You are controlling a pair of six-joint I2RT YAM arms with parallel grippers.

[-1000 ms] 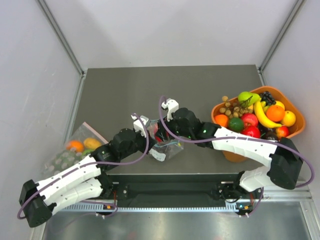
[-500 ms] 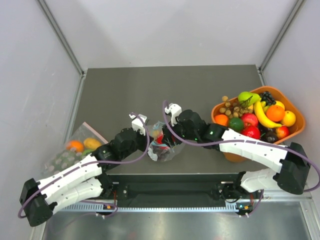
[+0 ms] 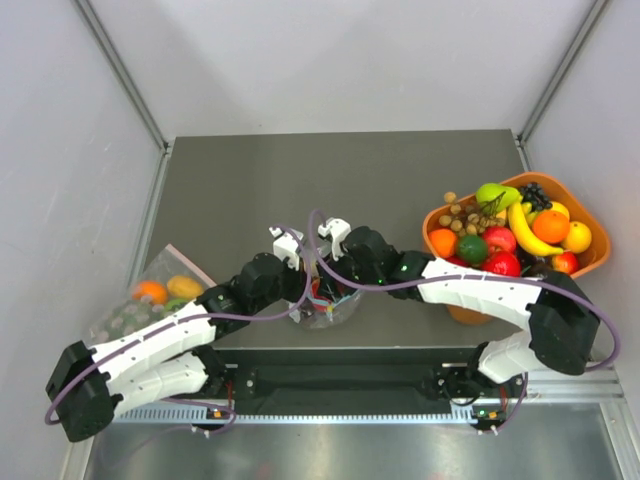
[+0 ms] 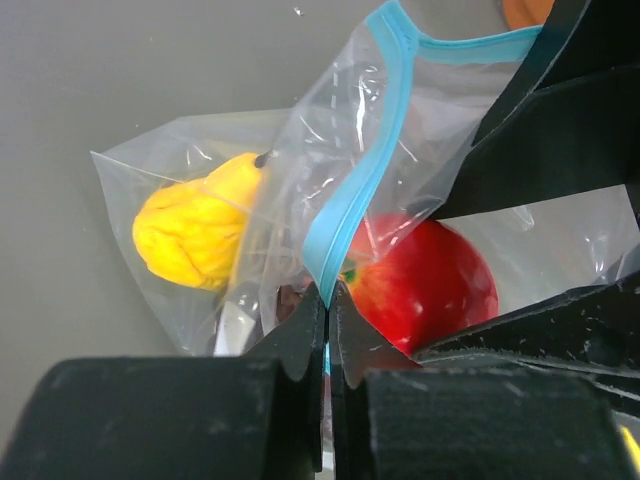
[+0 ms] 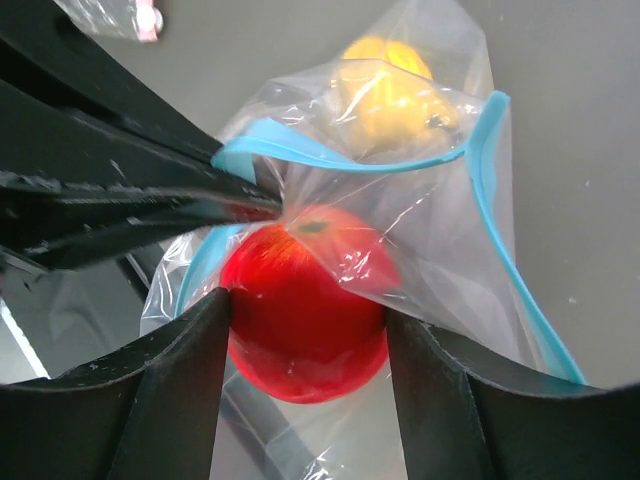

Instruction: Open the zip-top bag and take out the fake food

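The zip-top bag (image 3: 328, 306) lies near the table's front edge, its teal-blue strip (image 4: 352, 200) pulled open. My left gripper (image 4: 327, 296) is shut on one side of that strip and holds it up; it also shows in the top view (image 3: 297, 262). My right gripper (image 5: 307, 305) reaches into the bag's mouth, and its fingers (image 5: 180, 380) press both sides of the red apple (image 5: 300, 330). The apple also shows in the left wrist view (image 4: 425, 285). A yellow lemon (image 4: 195, 225) lies deeper in the bag. The green fruit and the grapes are hidden.
An orange basket (image 3: 592, 216) heaped with fake fruit stands at the right. A second clear bag with a pinkish-red strip (image 3: 150, 296) and fruit inside lies off the table's left edge. Both arms meet close together over the front middle.
My right gripper has come down and toward the table's front, into the bag's mouth, around the apple. My left gripper has dipped a little with the strip. The bag has bunched up between them.
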